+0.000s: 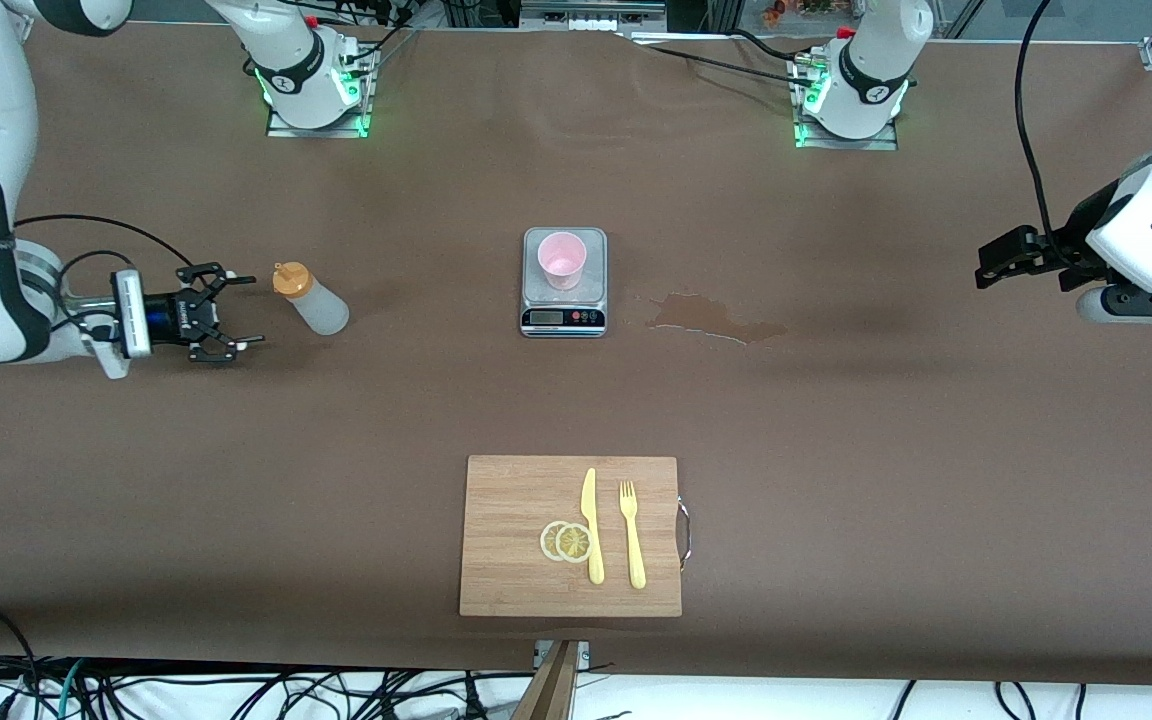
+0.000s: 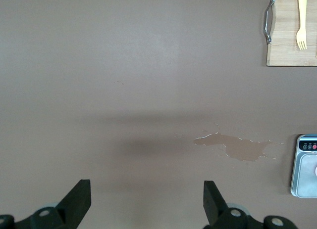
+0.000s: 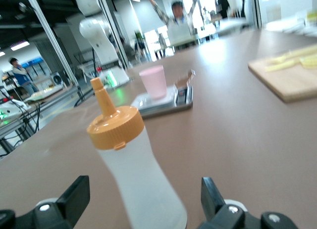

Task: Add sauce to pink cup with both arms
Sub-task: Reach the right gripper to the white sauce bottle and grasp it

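My right gripper (image 1: 234,312) sits low over the table at the right arm's end, fingers spread wide and holding nothing, pointed at the sauce (image 1: 311,298), which stands upright on the table just beside the fingertips. In my right wrist view the bottle (image 3: 136,174) fills the gap between my fingers without touching either. It looks like soft, translucent plastic, light and squeezable, with a smooth skin that may slip. I judge the body the best place to take hold, below the orange cap (image 3: 115,126) (the nozzle is too narrow and the cap too rounded), and I should clamp gently, since a hard pinch could push sauce out early or buckle the wall.

The pink cup (image 1: 562,259) stands on a small scale (image 1: 563,317) at mid-table, well apart from the bottle; it is thin, light and easy to tip.

My left gripper (image 1: 998,258) waits over bare table at the left arm's end, fingers (image 2: 79,199) released and empty.
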Motion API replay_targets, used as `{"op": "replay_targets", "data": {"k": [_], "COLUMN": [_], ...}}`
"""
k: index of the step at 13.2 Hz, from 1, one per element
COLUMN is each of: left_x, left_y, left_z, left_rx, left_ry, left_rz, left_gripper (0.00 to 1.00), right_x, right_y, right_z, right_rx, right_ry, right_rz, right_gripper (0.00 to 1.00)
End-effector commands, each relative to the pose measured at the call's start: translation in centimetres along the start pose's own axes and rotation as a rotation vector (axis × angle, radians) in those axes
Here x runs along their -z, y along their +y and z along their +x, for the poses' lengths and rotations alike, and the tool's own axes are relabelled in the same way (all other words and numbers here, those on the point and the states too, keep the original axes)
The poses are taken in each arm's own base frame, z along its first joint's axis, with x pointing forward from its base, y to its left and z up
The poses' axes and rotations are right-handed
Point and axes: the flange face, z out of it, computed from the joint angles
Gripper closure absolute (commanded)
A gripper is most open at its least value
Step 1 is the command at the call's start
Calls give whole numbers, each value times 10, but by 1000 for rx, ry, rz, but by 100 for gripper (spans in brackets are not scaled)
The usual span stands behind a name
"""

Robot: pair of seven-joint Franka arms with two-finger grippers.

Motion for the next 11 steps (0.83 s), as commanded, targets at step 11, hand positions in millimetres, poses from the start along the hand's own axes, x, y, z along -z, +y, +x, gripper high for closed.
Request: {"op": "replay_targets", "data": {"k": [11], "left_x": [11], "left_y": [-5], "left_z": [11], "left_rx": [-6], "left_ry": [-14], "left_rz": [3], "left_gripper": [0], "right_x": [-71], "right_y": [11], "right_z": [-57], "right_rx": [107], "right_ry": [232], "right_rz": [85], "right_gripper": [29]}}
